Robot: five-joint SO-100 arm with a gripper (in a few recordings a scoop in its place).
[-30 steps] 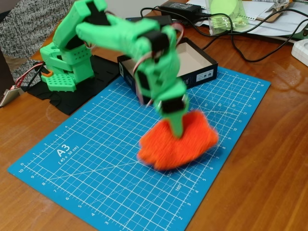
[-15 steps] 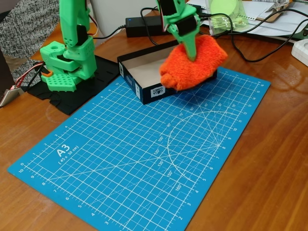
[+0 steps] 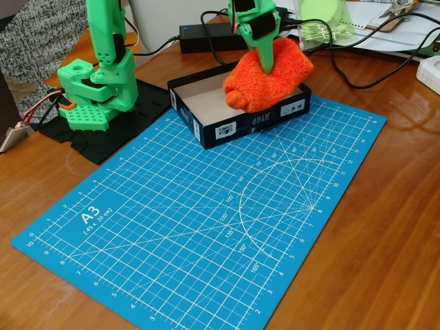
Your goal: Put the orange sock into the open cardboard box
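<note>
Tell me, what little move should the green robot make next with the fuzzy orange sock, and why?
Probably lower it a little, then let go. The green hand grips the fuzzy orange sock, which hangs over the shallow dark cardboard box with the beige inside. It looks above the box's right part, partly over the front wall, so nudging it inward first may help.

Fuzzy cloth orange sock (image 3: 265,86), matt cardboard open cardboard box (image 3: 206,127), smooth plastic pincer (image 3: 265,58), glossy wooden table (image 3: 385,240).

The orange sock (image 3: 267,84) hides the open cardboard box's (image 3: 206,130) right interior.
</note>
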